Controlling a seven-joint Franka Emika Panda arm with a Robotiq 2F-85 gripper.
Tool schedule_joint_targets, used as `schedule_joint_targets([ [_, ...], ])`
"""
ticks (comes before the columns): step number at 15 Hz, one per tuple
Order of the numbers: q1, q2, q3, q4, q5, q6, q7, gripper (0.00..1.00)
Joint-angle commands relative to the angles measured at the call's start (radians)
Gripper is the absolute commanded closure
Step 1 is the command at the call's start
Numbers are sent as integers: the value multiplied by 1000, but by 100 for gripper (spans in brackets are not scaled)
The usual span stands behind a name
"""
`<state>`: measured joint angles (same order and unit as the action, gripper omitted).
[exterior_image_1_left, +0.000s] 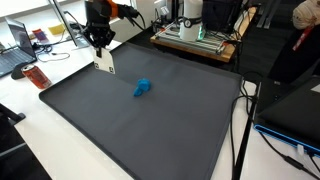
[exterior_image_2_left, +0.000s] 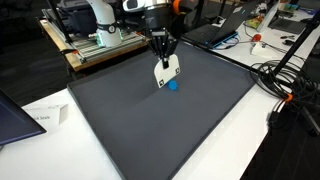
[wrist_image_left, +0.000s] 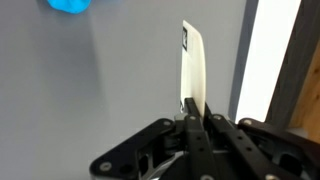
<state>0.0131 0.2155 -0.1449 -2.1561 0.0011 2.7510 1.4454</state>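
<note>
Gripper (wrist_image_left: 191, 114) clenched on top edge of thin white card (wrist_image_left: 192, 60). Card hangs upright over dark mat (exterior_image_1_left: 150, 130) near a corner, blue object (exterior_image_1_left: 142, 88) lying apart. Risks: the narrow pinch lets the card pivot or slip out, and pushing down could buckle it.

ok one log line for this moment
gripper: shut on white card | card: over grey mat | blue object: on mat, apart from card

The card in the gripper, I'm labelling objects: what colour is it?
The card is white, with a small dark mark; clearest in the wrist view.
</note>
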Motion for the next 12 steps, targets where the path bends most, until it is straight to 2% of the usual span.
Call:
schedule_joint_targets([
  [1,-76,-41,141,-47,230,108,-264,99],
  [5,-164,-5,307,2,498,91,-570,99],
  [6,-176,2,326,10,552,80,-644,99],
  [10,-219,52,365,28,639,40,-829,99],
  [12,-252,70,399,36,691,57,-977,99],
])
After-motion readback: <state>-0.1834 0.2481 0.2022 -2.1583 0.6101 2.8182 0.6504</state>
